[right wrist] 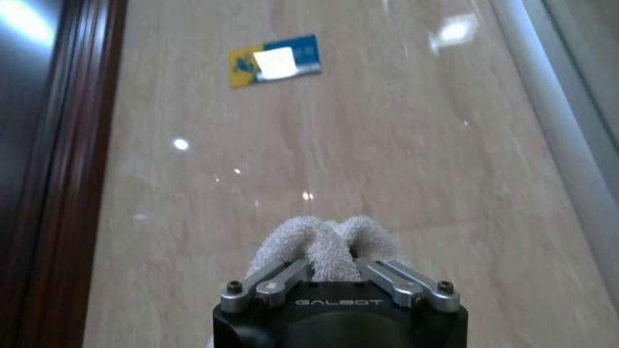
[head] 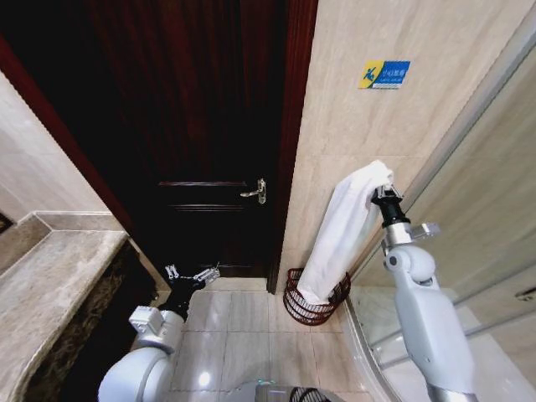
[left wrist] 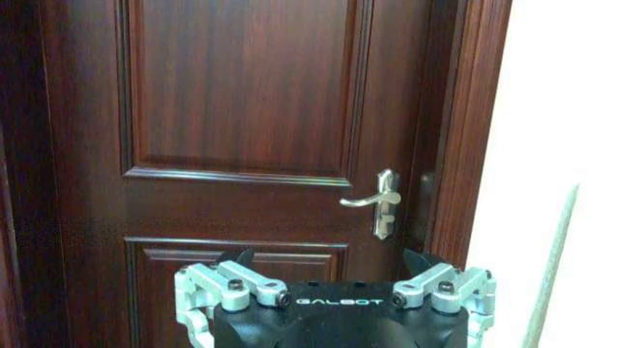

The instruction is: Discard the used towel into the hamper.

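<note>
A long white towel (head: 343, 230) hangs from my right gripper (head: 378, 193), which is raised at mid-height by the tiled wall and shut on the towel's upper end. In the right wrist view the white terry folds (right wrist: 329, 243) bulge out between the closed fingers (right wrist: 275, 279). The towel's lower end dips into the hamper (head: 314, 306), a small round dark reddish-brown wire basket on the floor at the foot of the wall. My left gripper (head: 191, 275) is held low on the left, open and empty, facing the dark wooden door (left wrist: 242, 109).
The dark door with a silver lever handle (head: 255, 192) stands shut straight ahead. A stone counter (head: 50, 276) runs along the left. A glass shower screen and curved shower base (head: 377, 352) lie on the right. A blue and yellow sign (head: 383, 74) is on the wall.
</note>
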